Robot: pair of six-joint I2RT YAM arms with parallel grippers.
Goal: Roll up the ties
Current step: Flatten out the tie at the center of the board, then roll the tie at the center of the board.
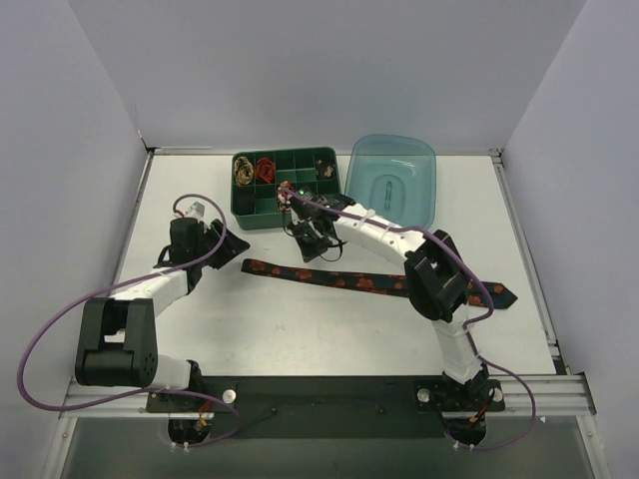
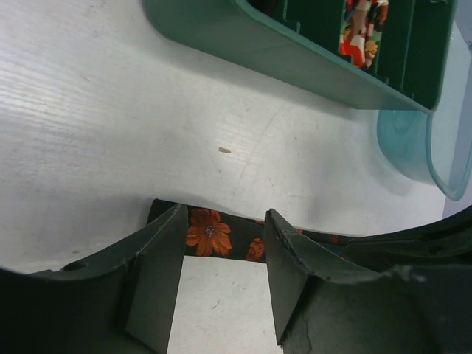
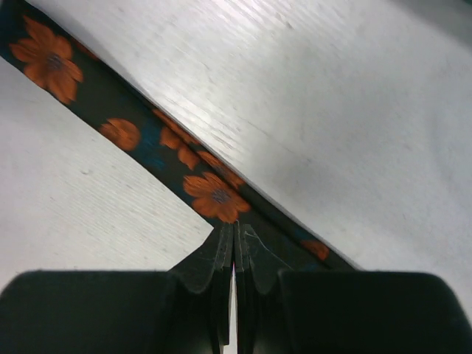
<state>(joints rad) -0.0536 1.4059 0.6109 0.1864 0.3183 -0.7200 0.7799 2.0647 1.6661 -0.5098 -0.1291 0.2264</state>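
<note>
Left claw stands partly open and grips nothing. Its two fingers straddle the narrower end of the black tie with orange flowers, which lies flat on the worktop. We judge this to be a start position for the roll, since the end has to be caught before it can be turned over on itself. Right claw is fully shut, its tips meeting, as the picture shows them, at the edge of the same tie further along its length. No pinch of fabric sits between those tips. Whether they press on it to hold the strip down or stay clear of it, we cannot tell. The green tray sits at the far side, with a gold-black coil and a red coil in adjacent back compartments, so it is probably where finished rolls go. A blue tub lies just right of it. From above, the right arm crosses over part of the tie. Both claws are too small there to read, and a third patterned coil near the right wrist is partly covered. We cannot make out whether the left fingertips touch the worktop.
</note>
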